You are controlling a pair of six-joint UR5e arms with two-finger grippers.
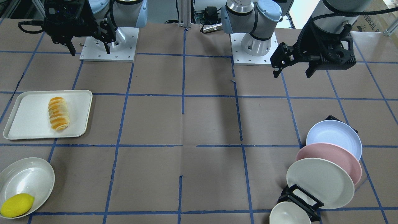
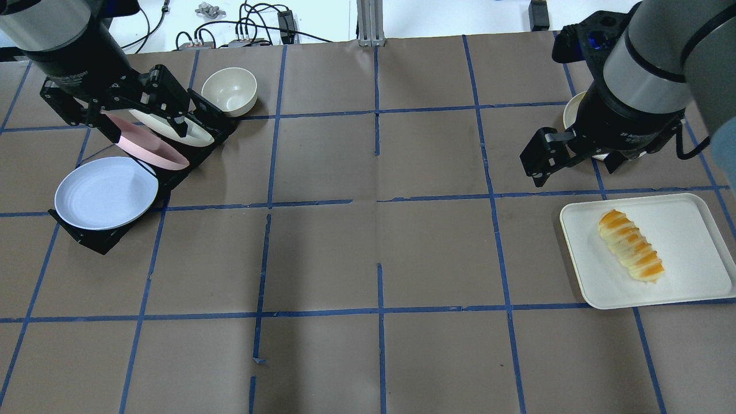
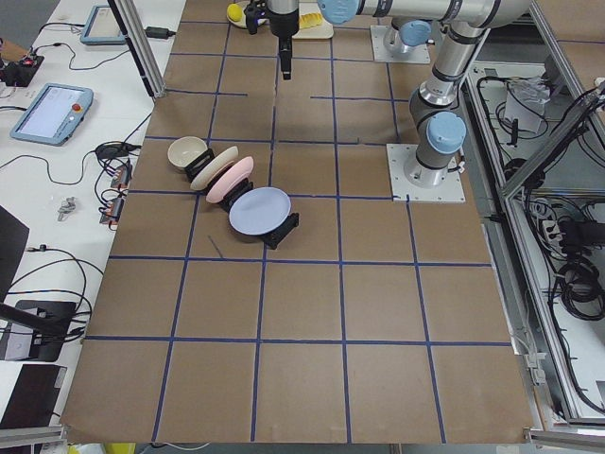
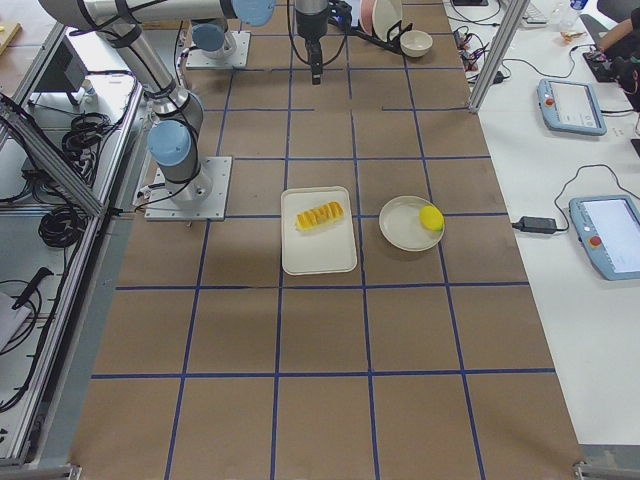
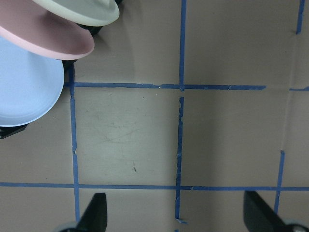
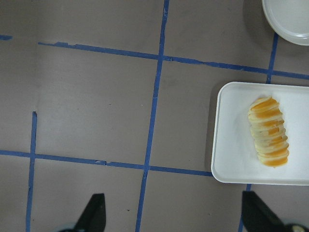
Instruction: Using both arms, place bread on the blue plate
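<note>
The bread (image 2: 631, 245), a ribbed orange and cream loaf, lies on a white tray (image 2: 690, 241) at the table's right; it also shows in the front view (image 1: 58, 113) and the right wrist view (image 6: 268, 132). The blue plate (image 2: 106, 192) leans in a black rack at the left, also seen in the front view (image 1: 334, 137) and the left wrist view (image 5: 24, 92). My left gripper (image 1: 293, 70) hangs open and empty high above the table near the rack. My right gripper (image 2: 569, 167) hangs open and empty, high up and beyond the tray's far left corner.
A pink plate (image 1: 329, 157) and a cream plate (image 1: 320, 182) stand in the same rack behind the blue one, with a cream bowl (image 2: 229, 91) at its end. A yellow lemon (image 1: 17, 205) lies in a white dish (image 1: 28, 177) beyond the tray.
</note>
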